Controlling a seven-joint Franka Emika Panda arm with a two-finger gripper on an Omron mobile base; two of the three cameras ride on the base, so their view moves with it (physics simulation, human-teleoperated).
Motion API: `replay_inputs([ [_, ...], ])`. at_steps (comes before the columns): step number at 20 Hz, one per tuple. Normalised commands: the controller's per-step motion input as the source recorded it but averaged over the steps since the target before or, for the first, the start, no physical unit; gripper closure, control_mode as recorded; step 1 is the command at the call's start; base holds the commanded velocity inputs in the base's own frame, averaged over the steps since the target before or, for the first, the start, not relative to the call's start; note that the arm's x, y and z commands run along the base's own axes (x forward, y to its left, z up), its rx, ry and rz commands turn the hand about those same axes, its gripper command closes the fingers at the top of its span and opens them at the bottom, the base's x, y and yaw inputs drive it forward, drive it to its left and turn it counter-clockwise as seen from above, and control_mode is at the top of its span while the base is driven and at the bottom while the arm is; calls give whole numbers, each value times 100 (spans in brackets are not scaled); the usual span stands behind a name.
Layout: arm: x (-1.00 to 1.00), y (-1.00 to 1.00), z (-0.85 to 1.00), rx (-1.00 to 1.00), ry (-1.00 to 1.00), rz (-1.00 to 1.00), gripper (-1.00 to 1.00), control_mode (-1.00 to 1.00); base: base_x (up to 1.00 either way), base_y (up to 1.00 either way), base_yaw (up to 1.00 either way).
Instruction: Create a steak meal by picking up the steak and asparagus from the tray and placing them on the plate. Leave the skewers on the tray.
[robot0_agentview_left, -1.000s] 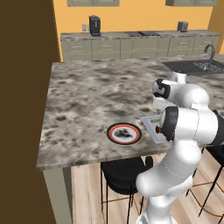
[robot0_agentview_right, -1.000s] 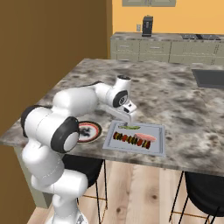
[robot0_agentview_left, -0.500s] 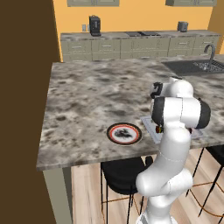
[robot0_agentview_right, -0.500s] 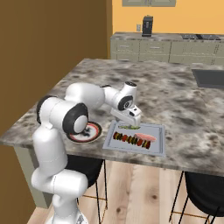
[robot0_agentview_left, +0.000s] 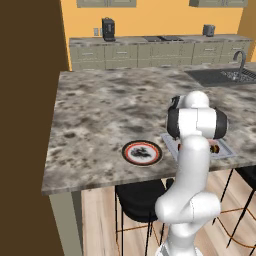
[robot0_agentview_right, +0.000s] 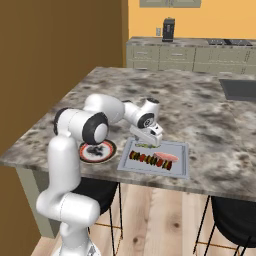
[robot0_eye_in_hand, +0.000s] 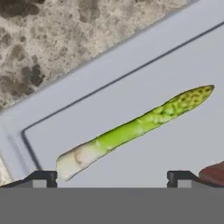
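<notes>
Asparagus grab coming up

Asparagus (robot0_eye_in_hand: 135, 129) lying flat on the tray (robot0_eye_in_hand: 87, 78), near its corner, stalk slanted across between the fingertips (robot0_eye_in_hand: 43, 178). Probably light, thin, fairly stiff, a bit rolly, so best pinched mid-stalk, across the width. Gripper (robot0_agentview_right: 147, 138) spread about as wide as it goes, hovering just above, holding nothing, touching nothing. Steak (robot0_agentview_right: 166, 156) and skewers (robot0_agentview_right: 150, 160) on the same tray; plate (robot0_agentview_right: 97, 150) just beside it.
</notes>
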Motion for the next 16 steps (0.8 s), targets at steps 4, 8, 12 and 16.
replay_inputs([
  [4,36,0,-32,0,0,0,-100,-100,0,0,0],
  [8,36,0,-27,0,0,0,-100,-100,0,0,0],
  [12,25,0,-29,1,0,0,-100,-100,0,0,0],
  [16,11,0,-29,0,-1,-1,100,-100,0,0,0],
])
